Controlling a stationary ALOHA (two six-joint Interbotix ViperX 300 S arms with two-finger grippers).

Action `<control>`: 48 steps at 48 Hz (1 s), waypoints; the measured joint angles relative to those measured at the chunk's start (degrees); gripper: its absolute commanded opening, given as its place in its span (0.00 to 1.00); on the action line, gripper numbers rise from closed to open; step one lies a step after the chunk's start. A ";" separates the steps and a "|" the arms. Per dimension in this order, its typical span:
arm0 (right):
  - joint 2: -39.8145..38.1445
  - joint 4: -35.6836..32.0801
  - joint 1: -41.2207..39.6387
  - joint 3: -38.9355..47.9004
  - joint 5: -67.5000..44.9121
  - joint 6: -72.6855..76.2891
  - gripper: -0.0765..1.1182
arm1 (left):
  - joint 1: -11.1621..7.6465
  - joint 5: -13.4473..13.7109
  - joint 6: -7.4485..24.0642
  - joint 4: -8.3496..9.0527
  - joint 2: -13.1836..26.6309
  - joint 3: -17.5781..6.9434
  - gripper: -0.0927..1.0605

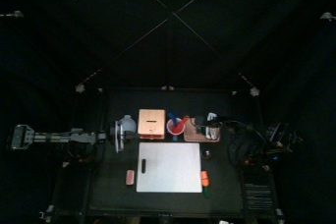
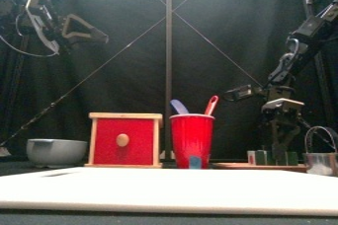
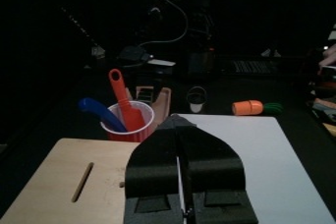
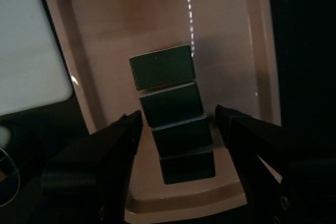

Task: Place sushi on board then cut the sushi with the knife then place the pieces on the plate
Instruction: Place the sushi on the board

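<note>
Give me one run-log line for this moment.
right gripper: open above dark green toy sushi roll on flat pink tray | left gripper: shut, raised

Black jointed arms (image 2: 297, 51), black two-jawed hands (image 4: 180, 120)

Red cup (image 2: 192, 140), white board (image 1: 171, 167), dark green sushi (image 4: 174, 120).
</note>
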 measured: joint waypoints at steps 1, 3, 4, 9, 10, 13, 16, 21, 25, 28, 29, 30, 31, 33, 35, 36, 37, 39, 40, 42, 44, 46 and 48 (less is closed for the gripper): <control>0.53 0.00 0.00 -0.09 -0.09 0.09 0.83 | 0.00 -0.09 0.00 0.00 0.00 0.00 0.07; 1.32 -0.09 0.00 -0.09 -0.44 0.00 0.83 | 0.09 -0.09 0.00 -0.09 0.00 0.00 0.07; 1.67 -0.09 0.00 -0.09 -0.53 0.00 0.83 | 0.09 -0.09 0.00 -0.09 0.00 0.00 0.07; 2.55 -0.18 0.00 -0.09 -1.32 0.00 0.81 | 0.26 0.00 0.00 -0.09 0.00 0.00 0.07; 2.64 -0.18 -0.09 -0.09 -1.41 0.00 0.80 | 0.26 0.00 0.00 -0.09 -0.09 0.00 0.07; 2.72 -0.35 0.00 -0.09 -1.58 0.00 0.76 | 0.35 -0.09 0.00 -0.09 0.00 0.00 0.07; 2.72 -0.44 0.09 -0.09 -1.67 0.09 0.69 | 0.35 0.00 0.00 -0.09 0.00 0.09 0.07; 2.55 -0.44 0.09 -0.09 -1.67 0.26 0.58 | 0.44 0.00 0.00 -0.09 0.00 0.18 0.07; 2.11 -0.53 0.26 -0.09 -0.97 0.79 0.52 | 0.44 -0.09 0.00 -0.09 0.00 0.26 0.07; 1.14 -0.62 0.26 -0.09 0.26 1.05 0.51 | 0.44 0.00 0.00 -0.09 0.00 0.26 0.07; 0.79 -0.53 0.26 -0.09 0.62 1.23 0.51 | 0.35 0.00 -0.09 -0.09 0.00 0.26 0.07; 0.35 -0.44 0.26 -0.18 1.05 1.32 0.51 | 0.44 -0.09 -0.09 -0.18 0.00 0.26 0.07; 0.00 -0.35 0.26 -0.18 1.49 1.49 0.51 | 0.44 -0.09 -0.09 -0.18 0.00 0.35 0.07; -0.97 -0.09 0.26 -0.26 2.20 1.85 0.51 | 0.44 -0.09 -0.09 -0.09 0.00 0.44 0.07; -2.11 0.44 0.35 -0.35 2.90 2.46 0.51 | 0.44 -0.09 -0.09 -0.18 0.00 0.53 0.07; -2.72 0.70 0.26 -0.35 3.25 2.90 0.51 | 0.44 -0.09 -0.09 -0.18 0.00 0.62 0.07; -3.34 0.97 0.44 -0.44 3.60 3.34 0.51 | 0.44 -0.09 -0.09 -0.09 0.00 0.62 0.07; -4.75 1.32 0.44 -0.62 4.39 4.66 0.51 | 0.44 -0.09 -0.09 -0.18 0.00 0.62 0.07; -5.45 1.41 0.44 -0.70 4.75 5.45 0.51 | 0.35 0.00 -0.09 -0.18 0.00 0.62 0.07; -6.94 1.67 0.44 -0.97 5.36 7.12 0.51 | 0.44 -0.09 -0.09 -0.26 0.00 0.62 0.07; -8.26 1.76 0.53 -1.32 5.98 9.40 0.51 | 0.44 0.00 -0.09 -0.26 0.00 0.70 0.07; -9.49 1.85 0.70 -1.49 6.59 11.34 0.51 | 0.44 -0.09 -0.09 -0.26 0.00 0.70 0.07; -10.81 1.85 1.32 -1.76 7.38 14.24 0.51 | 0.44 -0.09 -0.09 -0.35 0.00 0.88 0.07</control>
